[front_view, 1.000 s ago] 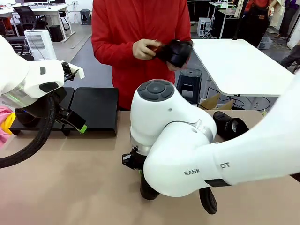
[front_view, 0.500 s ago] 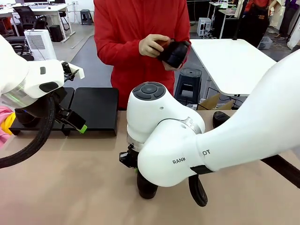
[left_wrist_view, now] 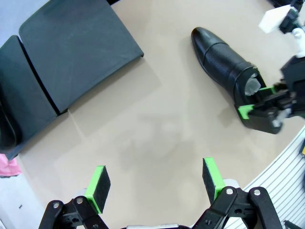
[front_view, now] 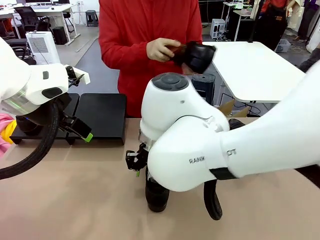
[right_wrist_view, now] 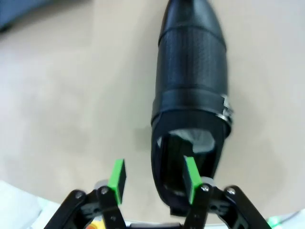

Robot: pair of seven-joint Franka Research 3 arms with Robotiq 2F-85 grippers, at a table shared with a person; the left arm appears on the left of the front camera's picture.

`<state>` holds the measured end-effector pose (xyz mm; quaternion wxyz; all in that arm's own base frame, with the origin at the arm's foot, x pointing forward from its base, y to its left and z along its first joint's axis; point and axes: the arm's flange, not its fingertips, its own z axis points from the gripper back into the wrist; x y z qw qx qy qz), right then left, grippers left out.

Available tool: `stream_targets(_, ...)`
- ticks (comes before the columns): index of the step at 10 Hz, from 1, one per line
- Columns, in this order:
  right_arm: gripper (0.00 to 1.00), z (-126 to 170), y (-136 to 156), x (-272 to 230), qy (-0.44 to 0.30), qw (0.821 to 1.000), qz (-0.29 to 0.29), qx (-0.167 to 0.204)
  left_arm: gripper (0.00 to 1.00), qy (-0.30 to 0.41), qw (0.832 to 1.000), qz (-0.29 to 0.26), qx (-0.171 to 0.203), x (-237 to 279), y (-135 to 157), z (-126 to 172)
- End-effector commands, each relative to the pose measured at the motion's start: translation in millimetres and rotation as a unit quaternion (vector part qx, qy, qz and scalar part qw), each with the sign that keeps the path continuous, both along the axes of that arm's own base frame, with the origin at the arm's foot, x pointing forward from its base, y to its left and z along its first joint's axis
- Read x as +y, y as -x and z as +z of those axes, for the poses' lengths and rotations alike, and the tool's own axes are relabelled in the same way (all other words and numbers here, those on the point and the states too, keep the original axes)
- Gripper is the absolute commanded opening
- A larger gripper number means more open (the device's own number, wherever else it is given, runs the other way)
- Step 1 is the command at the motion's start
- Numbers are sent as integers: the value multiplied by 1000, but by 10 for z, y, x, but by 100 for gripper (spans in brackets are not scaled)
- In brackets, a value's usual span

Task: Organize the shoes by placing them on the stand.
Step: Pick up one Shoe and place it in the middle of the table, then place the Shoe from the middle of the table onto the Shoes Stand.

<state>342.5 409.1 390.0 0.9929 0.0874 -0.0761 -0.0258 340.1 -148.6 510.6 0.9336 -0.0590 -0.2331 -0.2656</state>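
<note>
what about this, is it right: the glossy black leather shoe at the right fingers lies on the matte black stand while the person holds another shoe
No: the glossy black leather shoe at the right fingers lies on the tan table, apart from the matte black stand, as the left wrist view shows. The person does hold another shoe.

Shoe (front_view: 156, 196) mostly behind right arm (front_view: 200, 150); stand (front_view: 102, 112) partly behind left arm (front_view: 35, 85).
</note>
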Motion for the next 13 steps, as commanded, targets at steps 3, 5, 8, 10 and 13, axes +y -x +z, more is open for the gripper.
stream_targets(3,100,0,0,0,0,1000,0,0,100,8,1000,-7,-1,29,4,-15)
stream_targets(5,100,0,0,0,0,1000,0,0,100,8,1000,-7,-1,29,4,-15)
stream_targets(8,100,0,0,0,0,1000,0,0,100,8,1000,-7,-1,29,4,-15)
stream_targets(10,100,0,0,0,0,1000,0,0,100,8,1000,-7,-1,29,4,-15)
stream_targets(13,100,353,48,-693,5,999,-35,-31,100,-16,1000,8,-12,-235,104,-132)
